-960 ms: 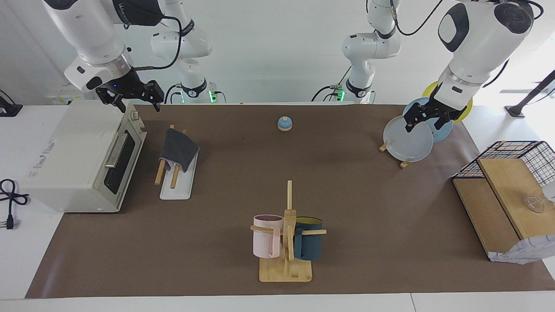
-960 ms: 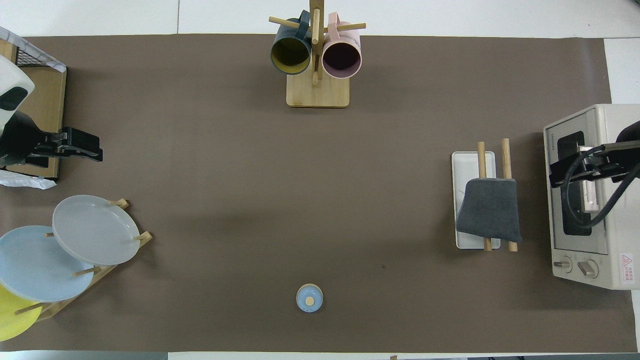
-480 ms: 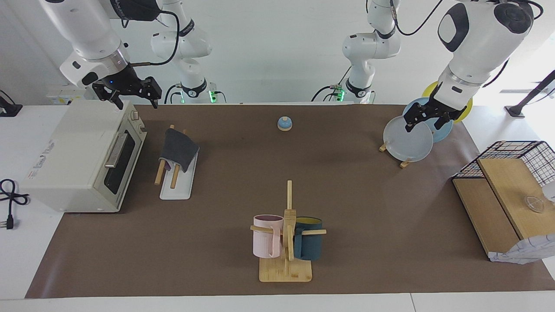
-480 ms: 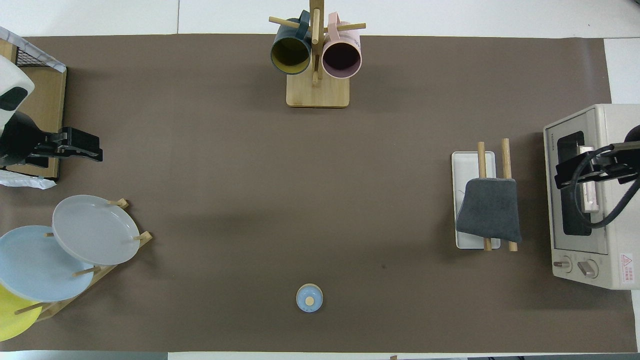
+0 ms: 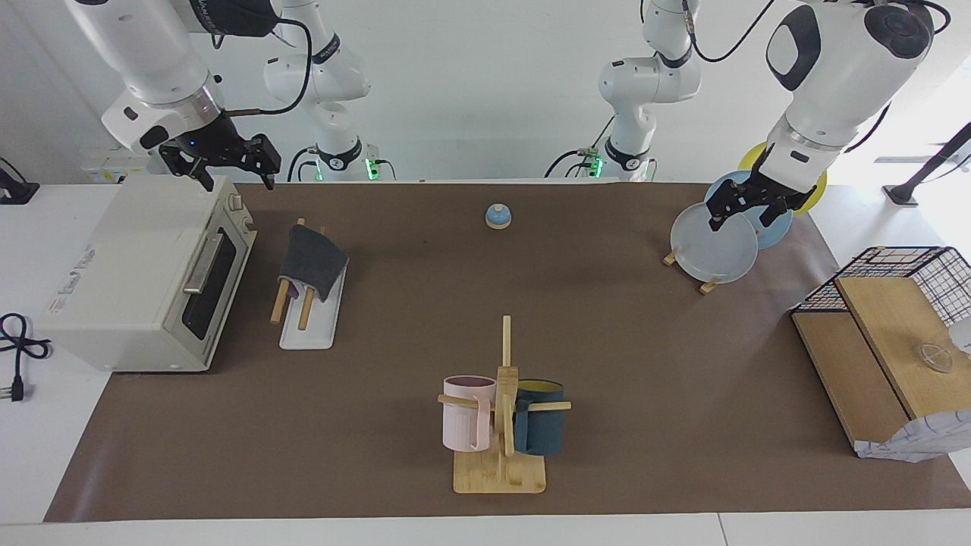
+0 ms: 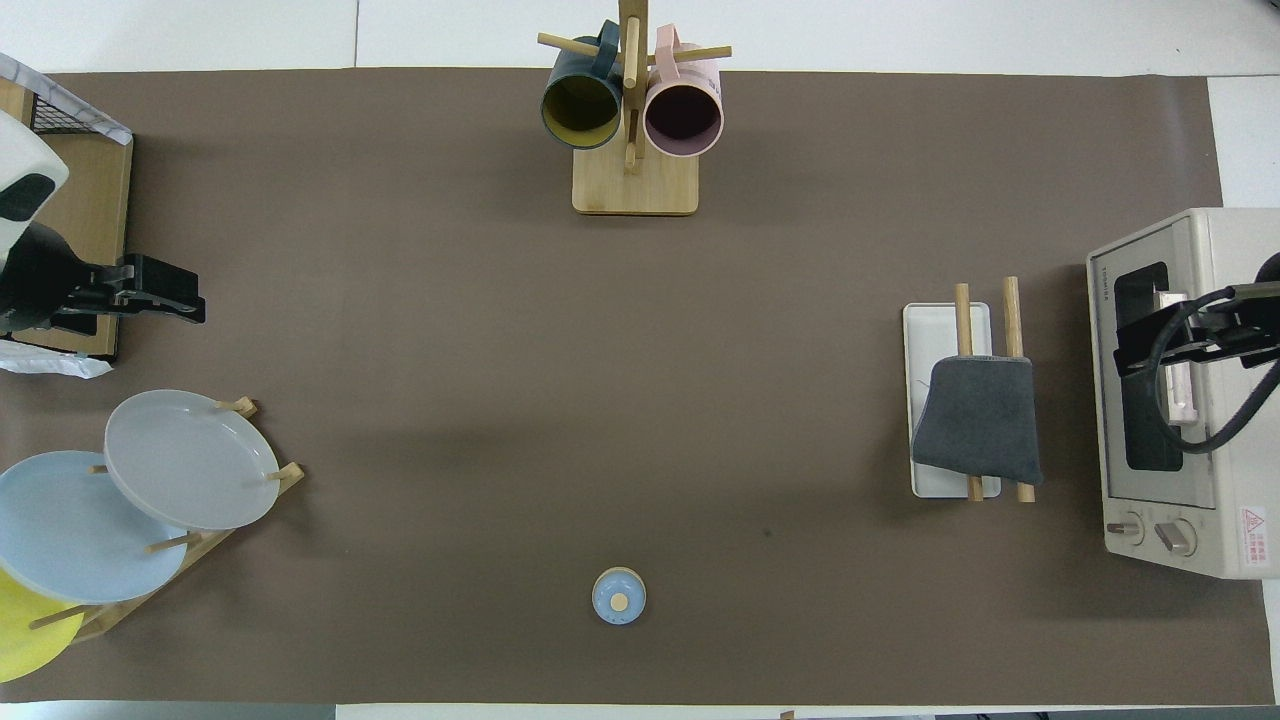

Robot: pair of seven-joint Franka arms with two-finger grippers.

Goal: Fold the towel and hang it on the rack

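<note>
- The towel point(image 5: 311, 262) hangs folded over the rack point(image 5: 307, 318), dark grey face outward, with a sliver of purple showing under its lower edge in the facing view
- It drapes across both wooden rods at the end of the rack nearer to the robots; the rods' farther ends stick out bare over the white base
- The rack stands at the right arm's end of the table, just beside the toaster oven point(image 5: 144, 277), in front of its door
- The right gripper point(image 5: 231, 171) is up in the air over the toaster oven's top corner, fingers spread apart and holding nothing, clear of the towel
- The left gripper point(image 5: 747, 208) is raised near the plate stand point(image 5: 709, 287) at the left arm's end of the table, fingers apart and empty; this arm waits
- The plate stand carries a grey, a blue and a yellow plate
- A mug tree point(image 5: 501, 447) with a pink and a teal mug stands mid-table, farther from the robots than the rack
- A small blue bell point(image 5: 498, 216) sits close to the robots' edge of the brown mat point(image 5: 607, 341)
</note>
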